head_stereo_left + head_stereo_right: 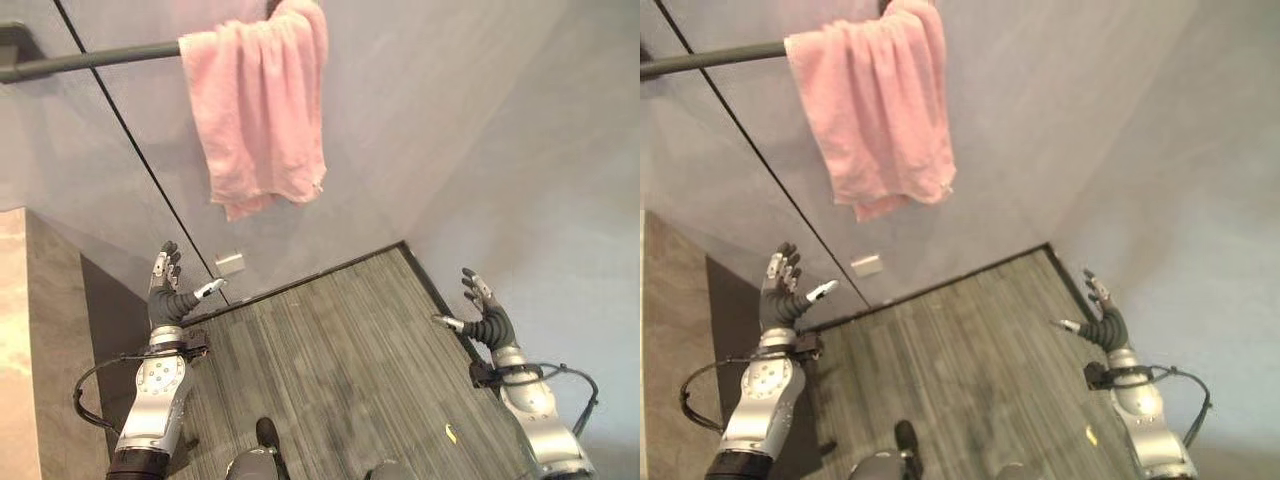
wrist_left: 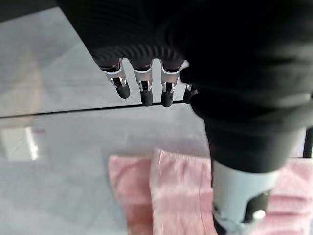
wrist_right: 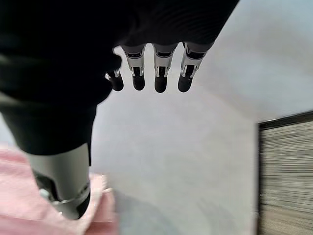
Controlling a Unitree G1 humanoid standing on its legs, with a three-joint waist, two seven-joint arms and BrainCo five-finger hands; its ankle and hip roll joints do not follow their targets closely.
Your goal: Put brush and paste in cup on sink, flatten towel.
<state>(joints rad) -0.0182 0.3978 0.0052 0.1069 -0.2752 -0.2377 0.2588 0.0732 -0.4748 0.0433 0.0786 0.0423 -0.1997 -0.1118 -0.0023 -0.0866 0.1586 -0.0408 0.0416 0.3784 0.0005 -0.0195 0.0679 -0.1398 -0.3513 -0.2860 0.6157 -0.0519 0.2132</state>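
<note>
A pink towel (image 1: 262, 105) hangs bunched and crooked over a dark rail (image 1: 85, 60) on the grey wall, high in the eye views. My left hand (image 1: 168, 290) is raised well below it on the left, fingers straight and spread, holding nothing. On the right my right hand (image 1: 485, 315) is also lifted, open and empty, near the corner of the walls. The towel (image 2: 166, 196) shows past the left hand's fingers (image 2: 145, 88) in the left wrist view, and a pink edge of the towel (image 3: 29, 215) shows in the right wrist view.
A dark seam (image 1: 150, 175) runs down the wall left of the towel, with a small silver plate (image 1: 229, 264) near its foot. Grey striped flooring (image 1: 350, 370) lies below. A tan counter edge (image 1: 15, 330) stands at the far left. A small yellow scrap (image 1: 451, 433) lies on the floor.
</note>
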